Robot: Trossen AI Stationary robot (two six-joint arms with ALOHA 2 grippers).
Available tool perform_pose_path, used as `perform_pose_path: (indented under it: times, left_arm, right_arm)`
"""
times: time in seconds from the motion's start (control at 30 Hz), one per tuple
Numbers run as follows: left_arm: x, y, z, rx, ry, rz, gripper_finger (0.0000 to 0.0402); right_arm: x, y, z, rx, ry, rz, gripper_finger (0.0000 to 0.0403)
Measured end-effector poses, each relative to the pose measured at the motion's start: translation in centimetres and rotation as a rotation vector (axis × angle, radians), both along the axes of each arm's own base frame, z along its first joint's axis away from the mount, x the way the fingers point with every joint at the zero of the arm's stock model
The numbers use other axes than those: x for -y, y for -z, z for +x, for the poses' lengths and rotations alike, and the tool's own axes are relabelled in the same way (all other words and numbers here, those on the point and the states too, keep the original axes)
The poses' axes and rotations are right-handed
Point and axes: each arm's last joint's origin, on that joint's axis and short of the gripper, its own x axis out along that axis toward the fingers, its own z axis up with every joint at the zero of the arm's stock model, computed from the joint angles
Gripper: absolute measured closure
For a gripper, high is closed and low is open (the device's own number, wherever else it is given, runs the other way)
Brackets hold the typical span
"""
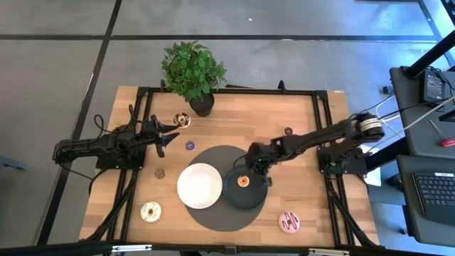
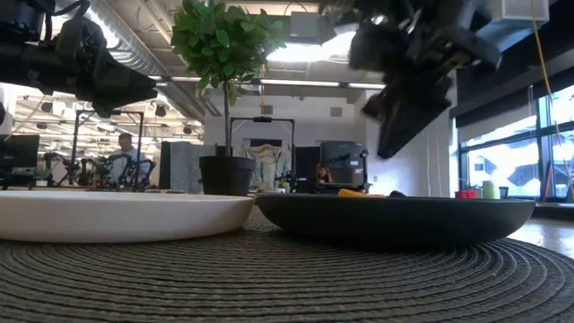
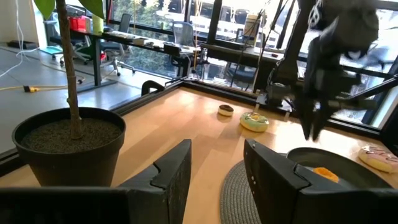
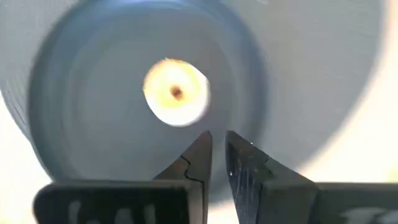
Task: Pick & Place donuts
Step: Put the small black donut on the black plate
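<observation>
Orange donut (image 1: 243,181) lies in black plate (image 1: 231,193) under right tool (image 1: 254,169).

Eight donuts show on the table: an orange donut (image 1: 243,181) lying in the black plate (image 1: 234,195), a pink donut (image 1: 289,222) near the front right corner, a white donut (image 1: 151,211) near the front left corner, a small brown donut (image 1: 161,173), a small purple donut (image 1: 190,146), a chocolate donut (image 1: 182,120) toward the far edge, a small dark donut (image 1: 288,131), and a green donut. There are two plates, the black one and a white plate (image 1: 200,185), one round grey mat (image 1: 213,158), and one potted plant (image 1: 193,71).
</observation>
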Motion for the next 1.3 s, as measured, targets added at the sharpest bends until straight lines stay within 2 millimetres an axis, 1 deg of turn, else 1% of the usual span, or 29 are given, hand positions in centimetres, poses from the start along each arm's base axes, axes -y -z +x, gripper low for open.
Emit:
perform_pose_path:
  times: [0.07, 0.13, 0.27, 0.43, 0.57, 0.67, 0.73, 0.83, 0.93, 1.03, 1.13, 1.3]
  left_arm:
    - [0.0, 0.0, 0.0, 0.000, 0.000, 0.000, 0.0258]
    - [0.0, 0.0, 0.0, 0.000, 0.000, 0.000, 0.0258]
    - [0.0, 0.0, 0.0, -0.001, 0.001, 0.000, 0.0258]
    - [0.0, 0.0, 0.0, 0.000, 0.000, 0.000, 0.0258]
    - [0.0, 0.0, 0.0, 0.000, 0.000, 0.000, 0.0258]
    - [0.0, 0.0, 0.0, 0.000, 0.000, 0.000, 0.0258]
    - [0.0, 0.0, 0.0, 0.000, 0.000, 0.000, 0.0258]
    - [0.0, 0.0, 0.0, 0.000, 0.000, 0.000, 0.0258]
    - [0.0, 0.0, 0.0, 0.000, 0.000, 0.000, 0.0258]
    - [0.0, 0.0, 0.0, 0.000, 0.000, 0.000, 0.0258]
    - [0.0, 0.0, 0.0, 0.000, 0.000, 0.000, 0.0258]
    - [0.0, 0.0, 0.0, 0.000, 0.000, 0.000, 0.0258]
  right_arm:
    - [0.7, -1.2, -1.5, -0.022, 0.038, -0.061, 0.0346]
    - [1.7, -2.1, -3.1, -0.057, 0.114, -0.105, 0.0342]
    - [4.3, -2.9, -6.3, -0.054, 0.299, -0.149, 0.0338]
    - [7.9, -2.7, -10.1, -0.021, 0.575, -0.165, 0.0338]
    - [10.2, -1.7, -12.4, -0.030, 0.774, -0.172, 0.0330]
    - [11.3, -0.8, -13.3, -0.050, 0.883, -0.154, 0.0310]
    - [11.9, -0.2, -13.6, -0.054, 0.924, -0.153, 0.0290]
    - [12.5, 0.6, -13.8, -0.037, 0.927, -0.168, 0.0262]
    - [12.7, 1.2, -13.9, -0.021, 0.898, -0.188, 0.0243]
    - [12.5, 2.2, -14.3, -0.044, 0.909, -0.182, 0.0232]
    - [12.5, 2.8, -14.7, -0.048, 0.991, -0.144, 0.0229]
    - [12.7, 3.6, -15.2, -0.062, 1.065, -0.118, 0.0230]
